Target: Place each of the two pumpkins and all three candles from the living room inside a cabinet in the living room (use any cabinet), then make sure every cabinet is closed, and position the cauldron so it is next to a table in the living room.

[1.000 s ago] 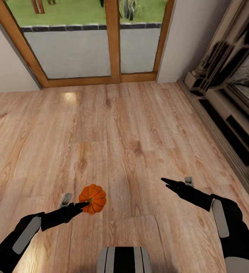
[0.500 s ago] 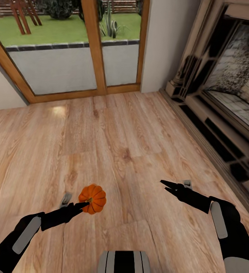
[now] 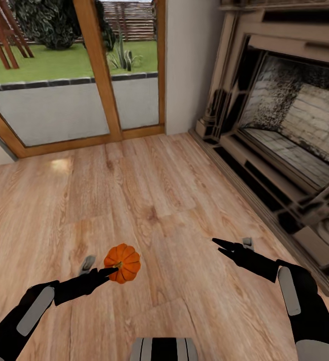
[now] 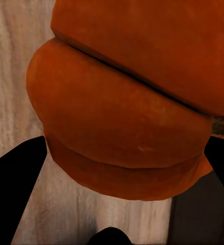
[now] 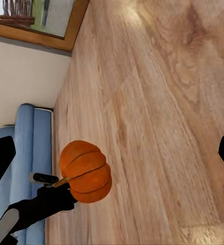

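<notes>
A bright orange ribbed pumpkin [image 3: 123,261] hangs above the wooden floor, with my left gripper [image 3: 111,271] shut on it. In the left wrist view the pumpkin [image 4: 122,117] sits close up, a black finger [image 4: 15,171] on either side. From the right wrist view the pumpkin [image 5: 86,171] shows at the tip of the left arm. My right gripper [image 3: 220,244] is held out over the floor to the right, open and holding nothing; its fingertips [image 5: 0,153] stand far apart in its own view.
A beige stone fireplace [image 3: 284,135] with a low hearth runs along the right. A wood-framed glass door [image 3: 59,100] to the garden is ahead on the left. A blue sofa [image 5: 25,153] stands by the wall in the right wrist view. Bare wooden floor [image 3: 149,190] lies ahead.
The whole view has swung to the right, so the camera moved; the fireplace takes up more of the picture. Both arms and the held pumpkin keep their places.
</notes>
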